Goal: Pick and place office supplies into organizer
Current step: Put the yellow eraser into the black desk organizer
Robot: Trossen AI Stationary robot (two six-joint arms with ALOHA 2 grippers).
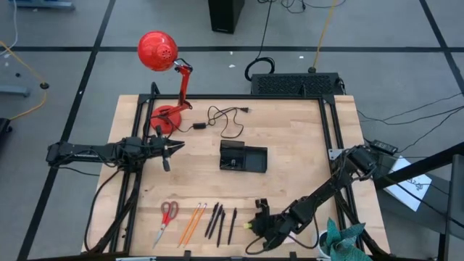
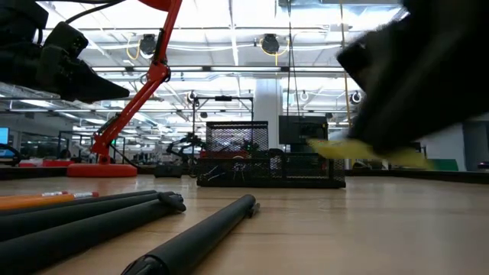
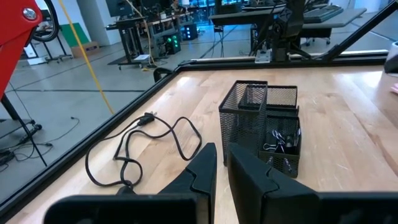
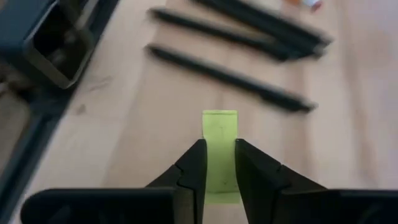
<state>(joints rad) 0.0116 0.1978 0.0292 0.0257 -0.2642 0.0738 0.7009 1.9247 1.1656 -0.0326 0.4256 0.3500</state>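
Observation:
My right gripper [image 1: 255,223] is near the table's near edge, shut on the small yellow-green block [image 4: 219,134], just right of the black pens [image 1: 221,221]. Left of the pens lie two orange pencils [image 1: 191,222] and the red-handled scissors [image 1: 167,216], all flat on the wood. The black mesh organizer [image 1: 243,157] stands mid-table, with binder clips [image 3: 280,146] in one compartment. My left gripper [image 1: 176,147] hovers slightly open, left of the organizer, pointing at it. My right gripper pinches the yellow-green block between its two fingers, which sit on the block's two long sides [image 4: 219,155]. The block's free end sticks out past the fingertips. The fingers come slanting down from the table's right. In the low view the block [image 2: 367,150] is lifted clear of the table.
A red desk lamp [image 1: 163,72] stands at the far left corner, and a black cable [image 1: 225,119] lies coiled beside it. A large black box [image 1: 297,83] sits at the far edge. Teal cloth [image 1: 344,239] lies at the near right corner. Bare wood shows right of the organizer.

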